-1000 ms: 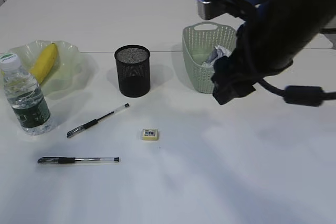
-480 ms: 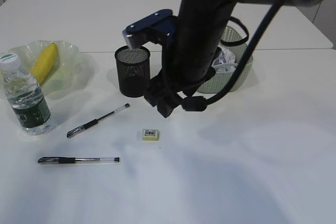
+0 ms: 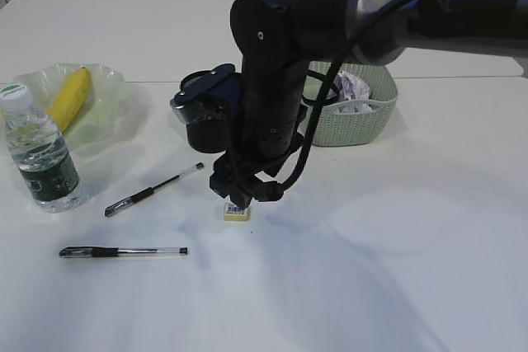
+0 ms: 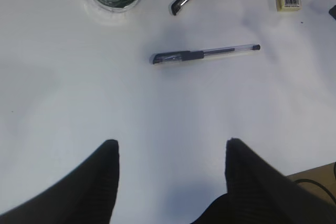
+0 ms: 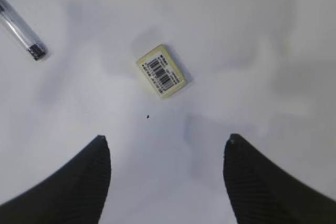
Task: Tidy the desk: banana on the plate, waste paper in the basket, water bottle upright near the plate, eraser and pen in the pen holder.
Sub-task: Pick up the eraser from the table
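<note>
The yellow eraser [image 3: 236,211] with a barcode lies on the white table; it also shows in the right wrist view [image 5: 160,71] and the left wrist view [image 4: 289,1]. My right gripper [image 3: 241,190] [image 5: 165,142] hangs open just above it. Two pens lie left of it, one slanted [image 3: 153,190] and one level [image 3: 122,251] [image 4: 205,54]. The banana [image 3: 69,97] lies on the clear plate [image 3: 115,105]. The water bottle [image 3: 41,154] stands upright by the plate. Crumpled paper [image 3: 355,86] sits in the green basket [image 3: 363,125]. The black mesh pen holder [image 3: 202,129] is partly hidden by my right arm. My left gripper [image 4: 170,145] is open and empty.
The right arm reaches across the middle of the table and covers part of the pen holder and basket. A table seam runs behind the objects. The table's front edge shows at the lower right of the left wrist view.
My right arm has swung left from over the basket and come down over the eraser. The objects on the table have not moved.
</note>
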You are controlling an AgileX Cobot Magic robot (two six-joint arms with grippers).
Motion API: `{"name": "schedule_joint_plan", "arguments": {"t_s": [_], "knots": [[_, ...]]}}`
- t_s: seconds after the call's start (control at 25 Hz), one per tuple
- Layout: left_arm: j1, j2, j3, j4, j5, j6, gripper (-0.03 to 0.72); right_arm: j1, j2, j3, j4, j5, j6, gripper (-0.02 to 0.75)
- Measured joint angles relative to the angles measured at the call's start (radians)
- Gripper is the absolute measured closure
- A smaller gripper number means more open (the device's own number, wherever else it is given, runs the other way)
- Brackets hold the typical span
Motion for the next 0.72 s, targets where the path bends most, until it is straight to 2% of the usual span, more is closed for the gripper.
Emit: {"name": "schedule_joint_plan", "arguments": {"t_s": [0.52,0.72], "knots": [[0.0,0.0,0.0,-0.003,0.0,0.0,0.235,0.0,0.083,-0.017,0.039,-0.043,-0.352,0.237],[0.0,0.0,0.0,-0.006,0.0,0.0,0.235,0.0,0.091,-0.017,0.033,-0.11,-0.511,0.237]]}}
